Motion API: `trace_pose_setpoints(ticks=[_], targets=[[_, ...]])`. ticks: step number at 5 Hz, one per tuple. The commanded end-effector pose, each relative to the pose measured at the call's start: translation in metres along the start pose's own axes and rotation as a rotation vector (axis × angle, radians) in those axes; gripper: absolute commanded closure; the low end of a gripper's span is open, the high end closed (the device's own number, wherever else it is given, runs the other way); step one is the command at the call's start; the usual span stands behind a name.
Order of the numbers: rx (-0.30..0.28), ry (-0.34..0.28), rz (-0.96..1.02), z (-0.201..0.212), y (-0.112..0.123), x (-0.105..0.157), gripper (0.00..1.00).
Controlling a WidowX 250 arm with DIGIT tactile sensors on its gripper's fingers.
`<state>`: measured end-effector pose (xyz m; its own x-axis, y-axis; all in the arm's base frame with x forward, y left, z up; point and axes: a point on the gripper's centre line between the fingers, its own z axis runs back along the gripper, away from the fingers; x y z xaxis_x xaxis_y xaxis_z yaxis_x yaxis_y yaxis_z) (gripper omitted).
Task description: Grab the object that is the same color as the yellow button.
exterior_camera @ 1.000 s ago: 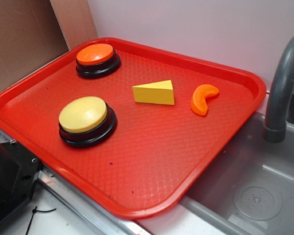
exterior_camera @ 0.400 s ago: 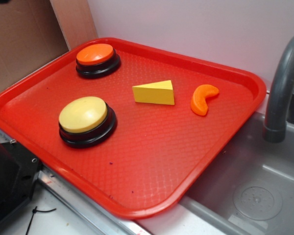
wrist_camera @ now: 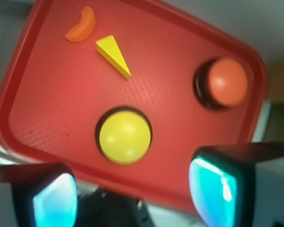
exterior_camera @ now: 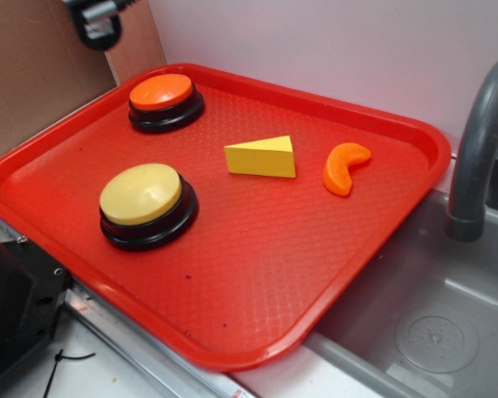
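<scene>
Red tray [exterior_camera: 257,274], sitting beside a grey sink [exterior_camera: 432,332]. Yellow cheese wedge [exterior_camera: 261,157] [wrist_camera: 113,55]: lying mid-tray, toward the far edge, untouched. Yellow button [exterior_camera: 147,204] [wrist_camera: 124,136]: standing near the tray's left edge. Orange button [exterior_camera: 165,101]: occupying the far-left corner. Orange segment [exterior_camera: 344,167]: lying just beside the wedge. Gripper [wrist_camera: 132,194]: hovering high above the tray, fingers [wrist_camera: 213,189] spread, carrying nothing.

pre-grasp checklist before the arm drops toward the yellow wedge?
1. Target found: wedge matches yellow button in color. ok
2. Wedge unobstructed, lying flat on tray. ok
3. Look-alike apart: orange segment lies beside the wedge, not touching. ok
4. Gripper open and empty, wrist view. ok
5. Gripper over wedge: it sits at the top-left corner of the exterior view, beyond the orange button. not ok
6. Jaws aligned to the wedge's sides. cannot tell
</scene>
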<state>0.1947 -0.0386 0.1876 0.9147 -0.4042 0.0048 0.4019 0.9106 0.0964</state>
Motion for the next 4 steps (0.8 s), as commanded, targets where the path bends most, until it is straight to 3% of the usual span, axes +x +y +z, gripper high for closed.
trace_pose_setpoints(ticks=[1,2,4], targets=[[0.077,-0.183,-0.124,-0.036,-0.009,0.048,0.0],[0.046,-0.196,-0.122,-0.073,-0.006,0.07,0.0],[-0.093,-0.216,-0.245,-0.125,-0.001,0.101,0.0]])
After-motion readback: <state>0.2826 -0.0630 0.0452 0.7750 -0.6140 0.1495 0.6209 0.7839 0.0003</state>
